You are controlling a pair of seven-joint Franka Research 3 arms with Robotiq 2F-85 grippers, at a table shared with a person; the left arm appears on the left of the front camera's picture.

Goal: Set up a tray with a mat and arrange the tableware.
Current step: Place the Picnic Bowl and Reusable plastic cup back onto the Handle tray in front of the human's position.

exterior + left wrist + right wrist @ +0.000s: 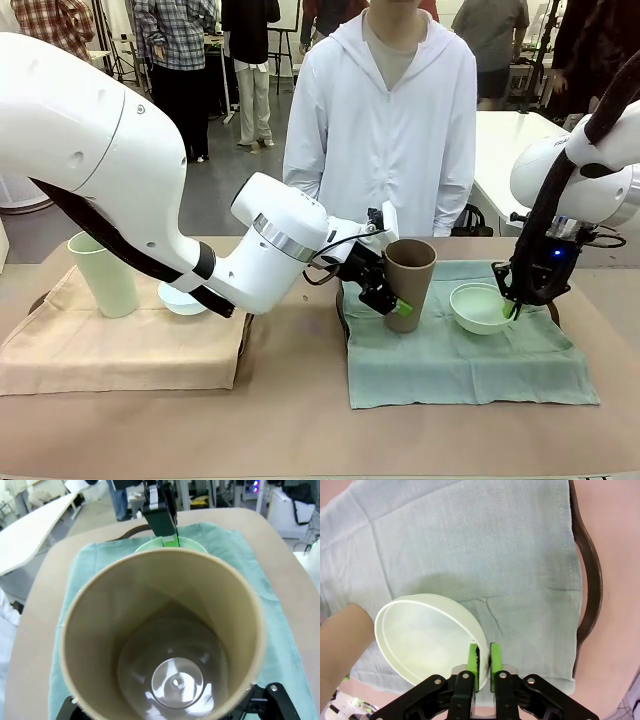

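Brown paper covers the desk. Placing step: left end effector (400, 303) clasps the brown cup (408, 283) standing on the green mat (470, 365); right end effector (484, 658) straddles the mint bowl (427, 635) rim. Next: close the right end effector again.

Two tall cups on the table (300, 420): one pale green cup (102, 272), one brown cup (408, 282). Two small bowls: one light blue bowl (180, 298), one mint green bowl (480, 306). Two cloth mats: one beige mat (120, 350), one green mat (460, 360). Two trays, one dark tray rim (587, 575) showing past the green mat. Two robot arms. One person in a white hooded jacket (385, 120) across the table.
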